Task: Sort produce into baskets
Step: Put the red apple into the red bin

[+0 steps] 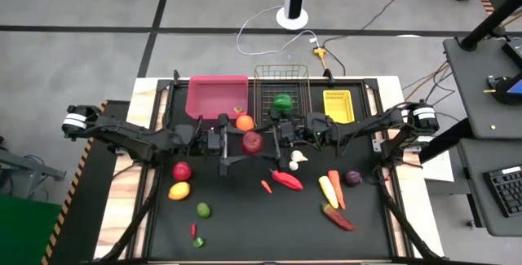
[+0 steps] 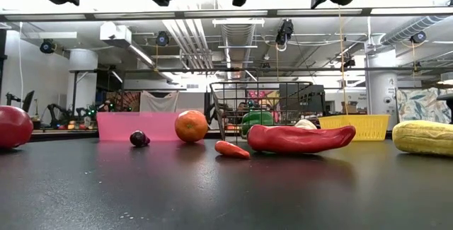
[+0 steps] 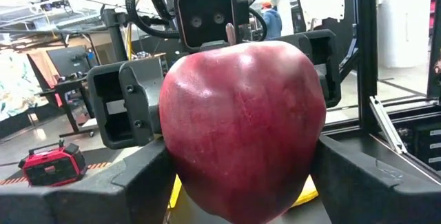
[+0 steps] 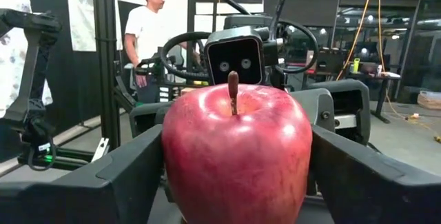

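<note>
A red apple (image 1: 252,143) hangs in the air over the table's middle, between my two arms. My left gripper (image 1: 234,145) comes at it from the table's left and my right gripper (image 1: 272,141) from the right; both are shut on it. The apple fills the left wrist view (image 3: 241,120) and the right wrist view (image 4: 236,155), stem up. The pink bin (image 1: 218,95), the wire basket (image 1: 281,81) with a green pepper (image 1: 283,101) in it, and the yellow bin (image 1: 338,105) stand in a row at the far edge. My left gripper pinches the apple's lower sides (image 3: 172,162) between its two fingers, level, from the table's left. The apple is upright and clear of the table. My right gripper pinches the apple's sides (image 4: 172,162) between its two fingers, level, from the table's right, facing the left gripper.
An orange (image 1: 244,122) lies before the pink bin. At the left lie a second red apple (image 1: 182,170), a lemon (image 1: 179,190) and a lime (image 1: 203,209). Garlic (image 1: 298,157), a red pepper (image 1: 286,179), corn (image 1: 328,190), a carrot (image 1: 335,185) and an onion (image 1: 353,178) lie at the right.
</note>
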Tool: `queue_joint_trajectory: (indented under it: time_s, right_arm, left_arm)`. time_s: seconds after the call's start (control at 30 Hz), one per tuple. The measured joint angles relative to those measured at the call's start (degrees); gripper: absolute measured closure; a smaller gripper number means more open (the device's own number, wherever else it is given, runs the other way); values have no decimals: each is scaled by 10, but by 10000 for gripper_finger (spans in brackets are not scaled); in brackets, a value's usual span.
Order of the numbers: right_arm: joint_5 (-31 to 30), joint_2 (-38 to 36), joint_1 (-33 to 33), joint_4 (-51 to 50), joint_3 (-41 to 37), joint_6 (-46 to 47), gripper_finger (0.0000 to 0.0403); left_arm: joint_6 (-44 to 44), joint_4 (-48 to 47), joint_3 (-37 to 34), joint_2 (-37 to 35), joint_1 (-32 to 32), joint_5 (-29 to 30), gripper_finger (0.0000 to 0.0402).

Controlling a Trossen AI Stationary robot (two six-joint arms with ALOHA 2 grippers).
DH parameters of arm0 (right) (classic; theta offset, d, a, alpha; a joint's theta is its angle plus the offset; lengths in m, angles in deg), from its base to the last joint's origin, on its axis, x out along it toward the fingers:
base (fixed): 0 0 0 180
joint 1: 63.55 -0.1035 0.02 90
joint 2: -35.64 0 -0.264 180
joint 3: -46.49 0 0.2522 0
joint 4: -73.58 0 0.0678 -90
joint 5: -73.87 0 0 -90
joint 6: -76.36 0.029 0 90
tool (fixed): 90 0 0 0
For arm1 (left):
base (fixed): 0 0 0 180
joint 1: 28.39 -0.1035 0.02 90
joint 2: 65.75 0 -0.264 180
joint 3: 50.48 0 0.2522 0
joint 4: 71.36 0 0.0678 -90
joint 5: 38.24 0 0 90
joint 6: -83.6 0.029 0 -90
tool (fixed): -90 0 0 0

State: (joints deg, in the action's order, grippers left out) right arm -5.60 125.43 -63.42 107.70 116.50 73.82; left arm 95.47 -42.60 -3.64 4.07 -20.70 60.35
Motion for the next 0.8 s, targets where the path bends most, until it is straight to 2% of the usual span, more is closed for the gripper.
queue_joint_trajectory:
  time_s: [0.1, 0.2, 0.43, 0.6, 0.8]
  right_arm:
    - [0, 0, 0, 0, 0, 0, 113]
    - [0, -1, 0, -1, 0, 4, 116]
    - [-5, -11, 8, -30, 2, 31, 112]
    - [3, -21, 23, -157, 55, 38, 111]
    - [-4, -4, 53, -340, 171, -20, 111]
  left_arm:
    - [0, 0, 0, 0, 0, 1, 108]
    - [-6, -3, 0, 0, 0, 8, 98]
    - [-18, -82, 0, -16, 0, 92, 81]
    - [-53, -167, 0, -43, -1, 120, 73]
    - [-204, -278, 0, -102, 2, 128, 78]
